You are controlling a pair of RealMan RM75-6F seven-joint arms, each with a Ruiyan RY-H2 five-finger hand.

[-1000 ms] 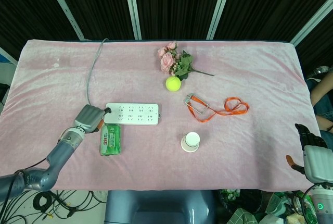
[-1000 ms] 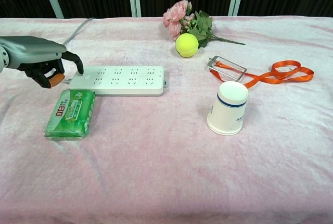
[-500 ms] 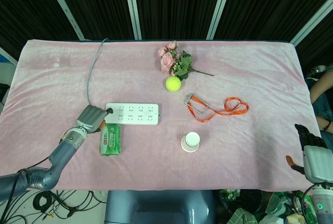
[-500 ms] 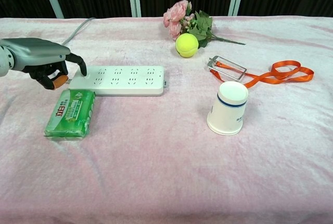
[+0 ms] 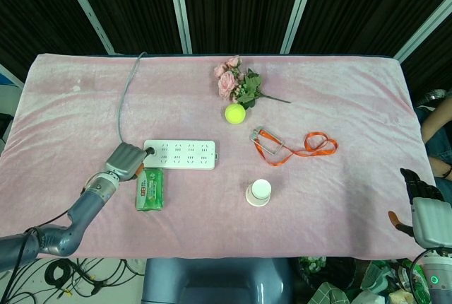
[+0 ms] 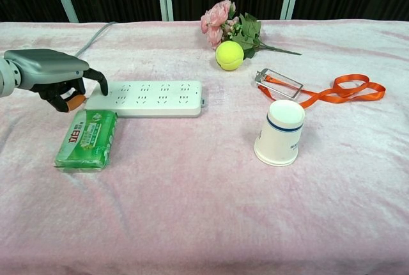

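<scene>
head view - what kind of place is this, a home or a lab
Probably a lab or test setup, not a home: a table draped in pink cloth, unrelated props like a power strip and tennis ball, and loose cables on the floor.

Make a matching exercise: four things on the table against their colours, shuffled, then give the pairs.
Things:
1. ball
2. lanyard
3. power strip
4. packet

Colours:
A. orange
B. white
C. green
D. yellow

Pairs: 1-D, 2-A, 3-B, 4-C

Glossy plastic power strip (image 6: pixel 151 98), velvety cloth (image 6: pixel 204 211)
</scene>
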